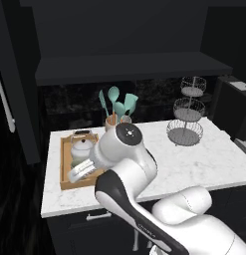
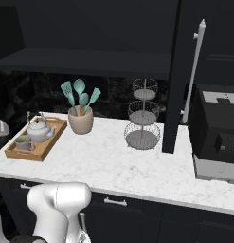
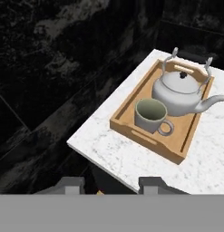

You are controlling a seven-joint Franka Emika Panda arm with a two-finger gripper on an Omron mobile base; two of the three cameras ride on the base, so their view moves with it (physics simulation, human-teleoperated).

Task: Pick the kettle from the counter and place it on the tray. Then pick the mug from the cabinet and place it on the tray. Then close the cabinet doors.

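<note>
In the hand view the gripper [image 3: 110,183] is sitting nearest, its two dark fingertips [image 3: 70,183] standing apart with nothing between them, so the jaws are reading as open and empty, hovering off the near corner of the marble counter [image 3: 131,158]. Just beyond the jaws, and clear of them, the wooden tray [image 3: 131,129] is lying on that corner of the slab. Inside it the mug [image 3: 151,117] is standing upright at the end closer to the gripper, its pale green inside showing and its handle pointing toward the tray's long rim. The kettle [image 3: 181,93] is sitting right behind the mug, near it though I cannot tell whether they are touching, with its arched handle up and its spout reaching past the tray's side. In the left base view the arm's hand is hanging over the tray [image 1: 64,164], covering part of it, and the kettle [image 1: 82,147] is peeking out beside it. Farther along the counter [image 2: 137,166] in the right base view, the tan utensil pot [image 2: 81,119] is holding teal spatulas just past the tray [image 2: 28,152], then the three-tier wire basket stand [image 2: 144,116] is standing well apart. To the right of it one cabinet door [image 2: 182,71] is hanging open edge-on, its silver bar handle [image 2: 194,71] facing right; in the left base view the other cabinet door [image 1: 15,79] is also swinging open, exposing the dark cabinet shelf [image 1: 129,67].
</note>
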